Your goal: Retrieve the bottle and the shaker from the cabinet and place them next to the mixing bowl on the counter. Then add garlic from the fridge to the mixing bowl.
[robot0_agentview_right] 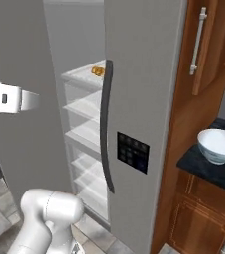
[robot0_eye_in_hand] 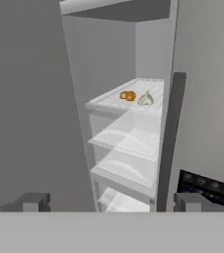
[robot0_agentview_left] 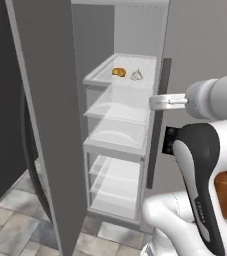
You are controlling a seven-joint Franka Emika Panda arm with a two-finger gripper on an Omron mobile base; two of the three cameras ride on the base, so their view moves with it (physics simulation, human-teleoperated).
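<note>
Fridge [robot0_agentview_left: 50, 125] stands with its left door swung wide; this door's slab cuts off the left part of the interior in the left base view. In the right base view the closed right door [robot0_agentview_right: 143, 99], with its long dark handle [robot0_agentview_right: 105, 124] and dark control panel [robot0_agentview_right: 133, 151], hides most of the shelves; of the top shelf's contents only the orange item [robot0_agentview_right: 98, 71] shows there.

Garlic [robot0_agentview_left: 136, 75] sits on the top shelf [robot0_agentview_left: 102, 76] of the fridge, toward the shelf's right side, just beside the orange item [robot0_agentview_left: 118, 72] on its left. The two are close; contact cannot be resolved. The bulb is small and pale; in the hand view the garlic [robot0_eye_in_hand: 145, 99] looks upright, base down and pointed tip up, so its long axis is roughly vertical, though detail is blurred. The shelves below the top one are translucent and their edges are hard to separate.

Gripper [robot0_eye_in_hand: 111, 202] is outside the fridge, in front of the opening and well apart from the garlic. Its fingertips [robot0_eye_in_hand: 33, 201] stand wide apart, with nothing between them.

Mixing bowl [robot0_agentview_right: 219, 145], white, rests on the dark counter [robot0_agentview_right: 193, 161] to the right of the fridge; its right side is cut off by the frame edge.
</note>
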